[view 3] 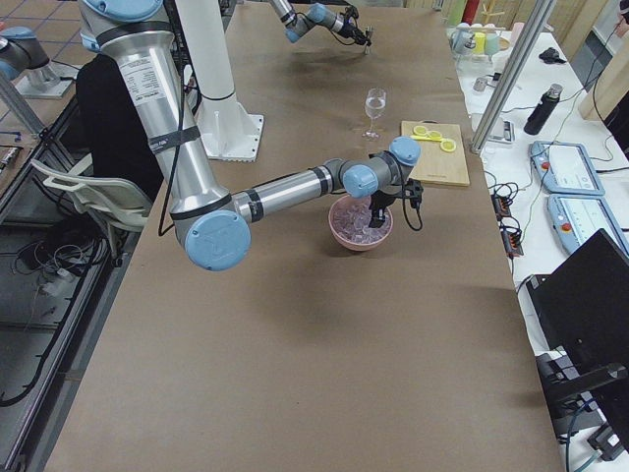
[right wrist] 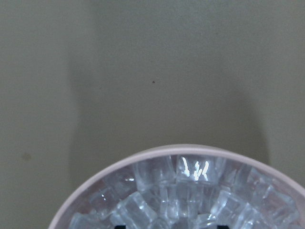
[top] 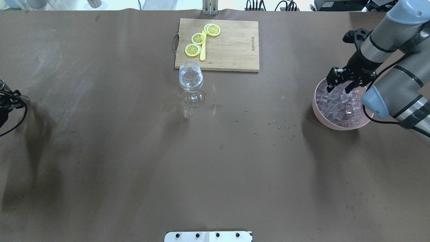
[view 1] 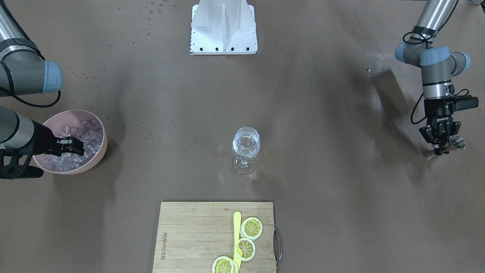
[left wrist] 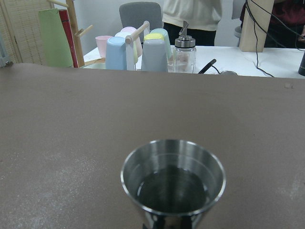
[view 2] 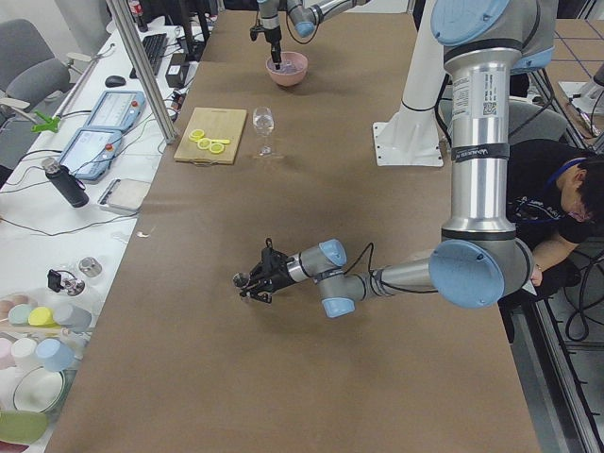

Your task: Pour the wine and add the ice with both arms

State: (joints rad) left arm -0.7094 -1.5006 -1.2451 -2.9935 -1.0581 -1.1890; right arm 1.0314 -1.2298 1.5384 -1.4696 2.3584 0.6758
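A clear stemmed wine glass [view 1: 246, 146] stands mid-table, also seen in the overhead view [top: 191, 80]. A pink bowl [view 1: 99, 153] holds a heap of clear ice cubes [view 1: 89, 135]; the ice also shows in the overhead view [top: 341, 106] and the right wrist view [right wrist: 190, 191]. My right gripper [top: 340, 88] is open, its fingers spread just above the ice inside the bowl. My left gripper [view 1: 441, 149] is shut on a small steel cup [view 1: 457, 141], low over the table at the far left end. The left wrist view shows dark liquid in that cup [left wrist: 173, 183].
A wooden cutting board [view 1: 189, 235] with lemon slices [view 1: 251, 228] and a yellow knife lies beyond the glass. The white base block [view 1: 223, 28] sits at the robot's edge. Cups and a bottle [left wrist: 184, 50] stand on a side table past the far edge.
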